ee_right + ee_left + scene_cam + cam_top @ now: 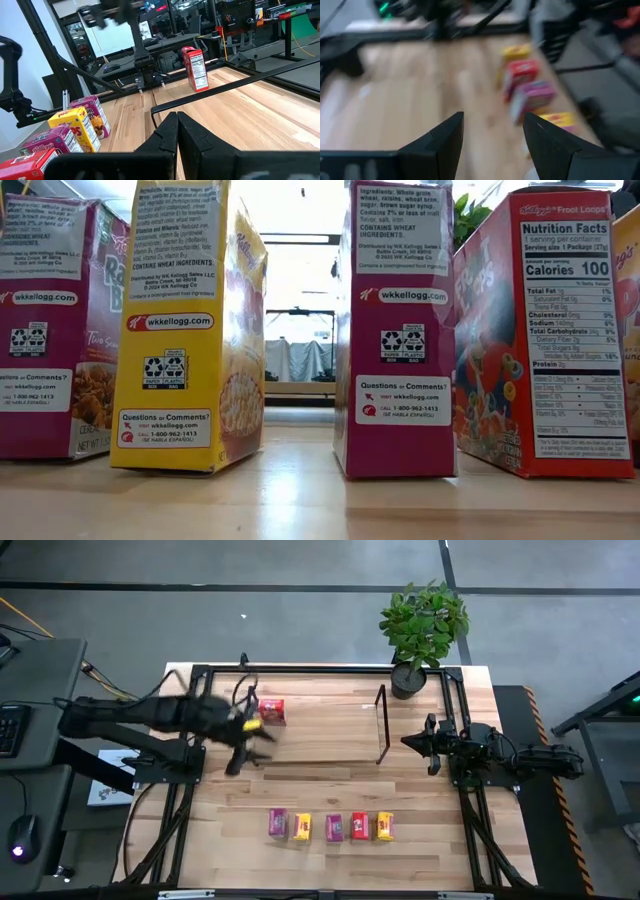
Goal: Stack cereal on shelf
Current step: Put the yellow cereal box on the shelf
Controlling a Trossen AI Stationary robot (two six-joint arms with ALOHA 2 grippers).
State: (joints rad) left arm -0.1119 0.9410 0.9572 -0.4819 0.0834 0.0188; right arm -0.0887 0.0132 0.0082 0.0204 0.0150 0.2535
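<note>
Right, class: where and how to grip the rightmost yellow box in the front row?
Probably from above: pinch the upright yellow box near its top, across its thin width; its outer face is free, the red box crowds the other.

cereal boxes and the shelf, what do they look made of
Cereal boxes: printed cardboard, slightly glossy, with folded edges and nutrition panels. Shelf: a light wooden board with visible grain and a matte finish; its thin black end frame looks like metal wire, though that is less certain.

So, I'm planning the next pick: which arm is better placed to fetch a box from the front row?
Probably left: its pincer is open, empty and angled across the table, while the right pincer sits shut beside the shelf.
</note>
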